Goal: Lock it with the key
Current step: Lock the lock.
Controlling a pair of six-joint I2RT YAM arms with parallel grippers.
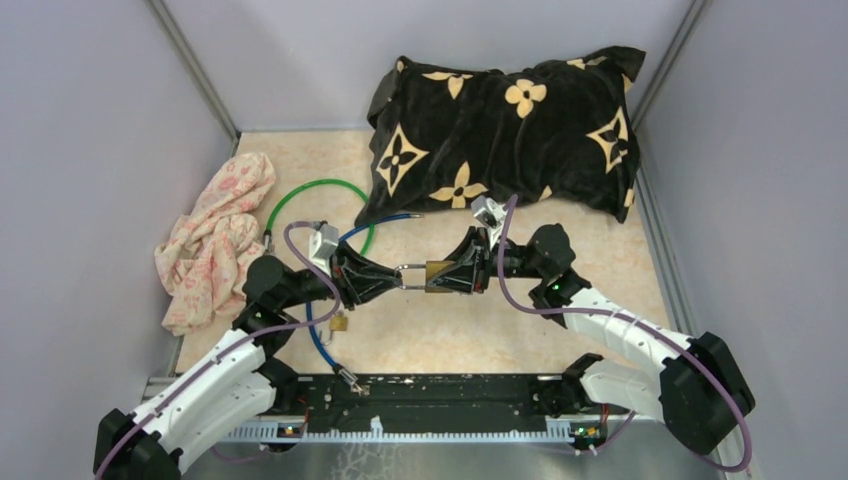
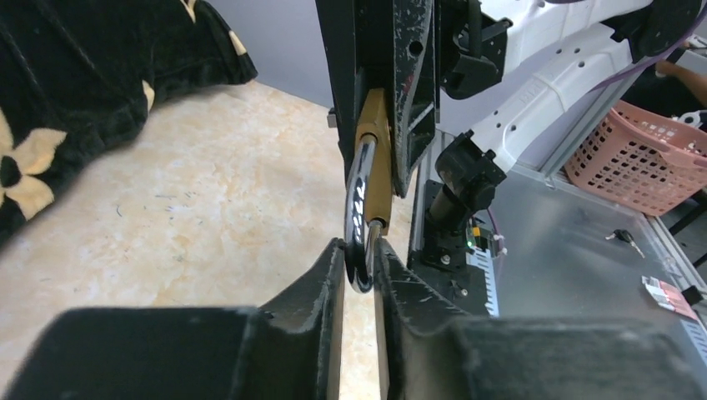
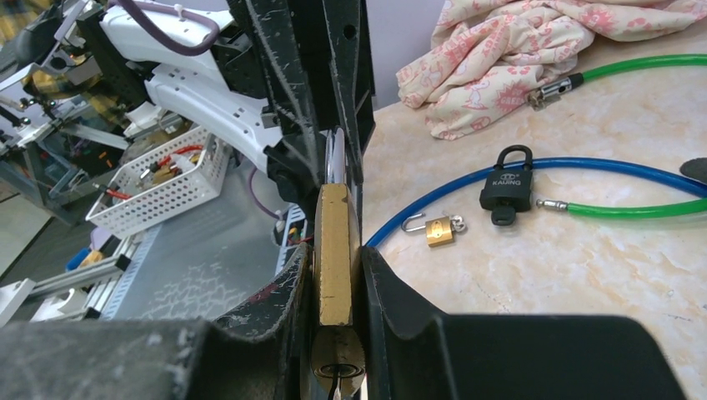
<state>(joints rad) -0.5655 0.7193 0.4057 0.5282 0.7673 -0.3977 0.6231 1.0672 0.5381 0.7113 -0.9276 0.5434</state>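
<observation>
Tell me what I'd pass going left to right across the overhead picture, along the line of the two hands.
First the pink floral cloth → green cable loop → left hand → brass padlock, gripped from both sides → right hand. The black pillow spans several of these, so it is left out.

I saw matt, brushed brass on the padlock (image 3: 336, 250), its shackle (image 2: 358, 217) glossy chromed metal. At twelve o'clock the pillow (image 1: 505, 130) looked velvety; at nine, a soft printed cloth (image 1: 215, 245); the tabletop (image 1: 480, 330) was smooth and marbled.
</observation>
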